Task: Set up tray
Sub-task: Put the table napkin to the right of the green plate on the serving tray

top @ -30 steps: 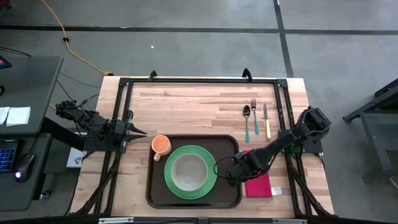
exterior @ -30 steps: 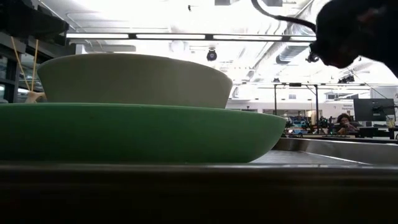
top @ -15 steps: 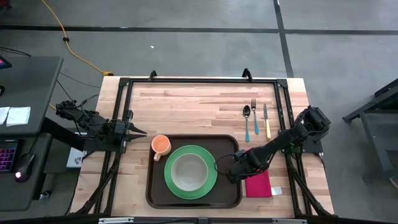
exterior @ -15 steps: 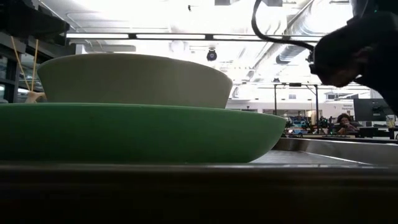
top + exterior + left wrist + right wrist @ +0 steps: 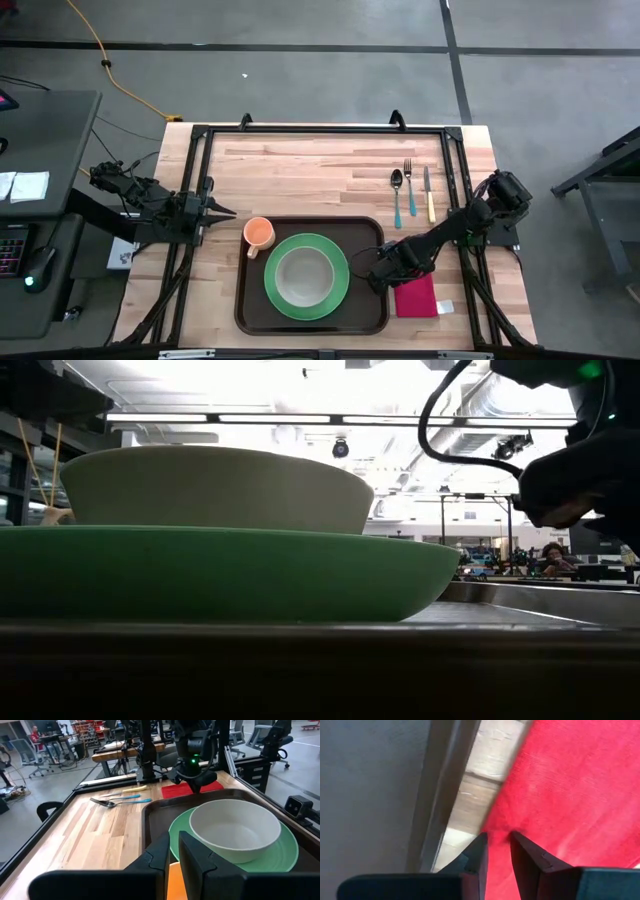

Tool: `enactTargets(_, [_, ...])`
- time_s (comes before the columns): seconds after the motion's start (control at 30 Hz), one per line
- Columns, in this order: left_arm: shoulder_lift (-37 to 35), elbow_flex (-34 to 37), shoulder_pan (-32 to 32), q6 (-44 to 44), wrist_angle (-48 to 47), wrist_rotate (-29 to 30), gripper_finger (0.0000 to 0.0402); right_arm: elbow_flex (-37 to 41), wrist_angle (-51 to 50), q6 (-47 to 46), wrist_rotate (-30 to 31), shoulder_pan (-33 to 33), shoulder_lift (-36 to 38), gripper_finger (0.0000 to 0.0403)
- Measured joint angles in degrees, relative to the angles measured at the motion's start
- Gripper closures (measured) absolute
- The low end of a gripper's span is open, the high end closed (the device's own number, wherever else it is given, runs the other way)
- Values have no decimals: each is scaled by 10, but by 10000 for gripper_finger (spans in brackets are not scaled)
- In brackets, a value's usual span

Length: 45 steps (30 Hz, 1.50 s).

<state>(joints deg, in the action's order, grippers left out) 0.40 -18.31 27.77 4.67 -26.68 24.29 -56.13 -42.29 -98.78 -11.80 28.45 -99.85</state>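
The dark brown tray [image 5: 368,232] lies at the table's near middle. On it sits a green plate [image 5: 340,290] with a cream bowl [image 5: 305,275] in it. An orange cup [image 5: 258,233] stands at the tray's far left corner. A red napkin [image 5: 417,298] lies flat on the table just right of the tray. My right gripper [image 5: 388,277] points down at the napkin's edge nearest the tray and is slightly open. My left gripper [image 5: 222,211] waits slightly open at the table's left, left of the cup. My right gripper [image 5: 498,836] has its two fingertips at the red napkin's edge beside the tray [image 5: 520,815], coming from above. Whether they pinch it yet, and one layer or several, I cannot tell. The napkin lies flat on the table.
A spoon [image 5: 397,195], a fork [image 5: 409,185] and a knife [image 5: 429,192] lie side by side on the table's far right. A narrow strip of wood [image 5: 470,805] separates the tray's rim [image 5: 437,795] from the napkin. A black frame [image 5: 320,130] runs around the table.
My right gripper has come down to the napkin's edge. The low view shows that arm coming lower. Tray, plate, bowl and cup have stayed put.
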Motion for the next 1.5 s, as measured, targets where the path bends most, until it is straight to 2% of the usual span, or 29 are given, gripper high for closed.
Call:
enactTargets(0.67, [0, 0, 0, -5, 0, 3, 332, 1, 5, 7, -6, 0, 19, 346])
enactTargets(0.97, [0, 0, 0, -5, -5, 3, 332, 0, -15, -19, 54, 0, 82, 350])
enactTargets(1.5, [0, 0, 0, -2, -4, 4, 332, 0, 6, -15, 35, -1, 25, 334])
